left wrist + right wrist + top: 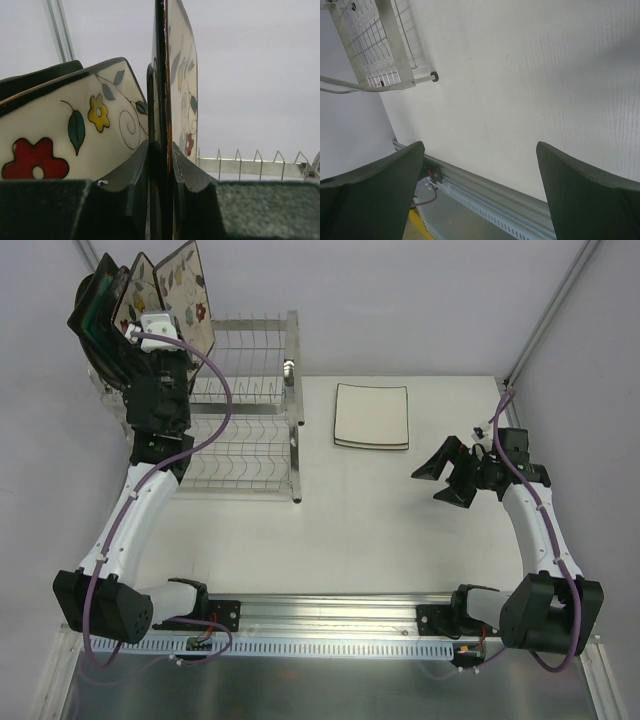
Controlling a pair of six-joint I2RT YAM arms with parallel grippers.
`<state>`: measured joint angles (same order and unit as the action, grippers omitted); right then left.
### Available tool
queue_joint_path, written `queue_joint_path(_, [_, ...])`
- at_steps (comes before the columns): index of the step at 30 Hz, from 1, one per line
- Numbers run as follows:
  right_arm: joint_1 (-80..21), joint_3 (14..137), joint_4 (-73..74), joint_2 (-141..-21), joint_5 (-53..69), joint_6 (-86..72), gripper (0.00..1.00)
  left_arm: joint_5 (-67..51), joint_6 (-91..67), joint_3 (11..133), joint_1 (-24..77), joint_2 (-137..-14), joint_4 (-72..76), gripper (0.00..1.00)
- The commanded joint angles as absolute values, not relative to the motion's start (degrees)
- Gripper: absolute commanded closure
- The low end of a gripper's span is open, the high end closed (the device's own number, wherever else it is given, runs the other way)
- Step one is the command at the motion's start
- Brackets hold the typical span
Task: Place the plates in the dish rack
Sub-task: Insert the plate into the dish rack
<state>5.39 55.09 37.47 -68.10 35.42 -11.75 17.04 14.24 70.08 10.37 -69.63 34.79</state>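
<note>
The silver wire dish rack (250,445) stands at the back left. In its upper tier a dark teal-edged plate (95,305) and a cream flowered plate (135,290) stand on edge. My left gripper (160,328) is shut on the edge of another cream flowered square plate (187,285), held upright over the rack. In the left wrist view this plate (182,75) shows edge-on between my fingers (135,165), with the other flowered plate (75,135) to its left. Two plain white square plates lie stacked flat on the table. My right gripper (445,475) is open and empty, right of them.
Rack prongs (250,162) show to the right of the held plate. The rack's corner (370,60) and one foot show in the right wrist view, with my right gripper (480,145) over bare white table. A metal rail (330,610) runs along the near edge.
</note>
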Motion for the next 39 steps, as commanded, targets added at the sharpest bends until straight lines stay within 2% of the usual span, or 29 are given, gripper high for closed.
queue_joint_path(1, [5.71,55.81,36.30,-66.27,37.00,-11.16,0.00,14.33,12.39,71.11,9.76,-63.81,43.95,1.00])
queue_joint_path(5, [5.71,55.37,36.04,-65.92,37.00,-11.07,0.00,13.28,12.39,69.70,9.84,-62.84,40.79,0.98])
queue_joint_path(13, [5.54,54.84,35.68,-65.22,37.27,-11.34,0.00,12.13,12.92,68.21,9.76,-63.10,38.41,0.85])
queue_joint_path(14, [5.62,54.93,35.77,-65.13,37.35,-11.34,0.01,12.04,12.83,68.03,9.84,-63.19,38.41,0.85])
queue_joint_path(16, [5.54,54.76,35.77,-64.95,37.27,-11.42,0.00,12.22,12.75,67.42,9.84,-63.63,38.58,0.94])
queue_joint_path(19, [5.45,54.84,35.95,-64.78,37.35,-11.43,0.00,12.92,13.01,66.71,9.84,-64.68,40.33,0.95])
queue_joint_path(22, [5.27,54.84,36.12,-64.51,37.09,-11.25,0.00,13.53,12.66,65.57,9.76,-65.39,42.18,0.89])
queue_joint_path(28, [5.36,54.49,36.65,-63.55,36.56,-10.90,0.01,13.80,12.13,64.43,9.84,-65.31,42.19,0.87])
queue_joint_path(32, [5.36,54.40,36.48,-63.28,36.39,-10.81,0.00,13.54,11.78,63.81,9.76,-65.04,41.93,0.81])
queue_joint_path(39, [5.36,54.23,36.56,-63.11,36.47,-10.90,0.01,13.36,10.90,62.67,9.84,-64.86,41.22,0.77])
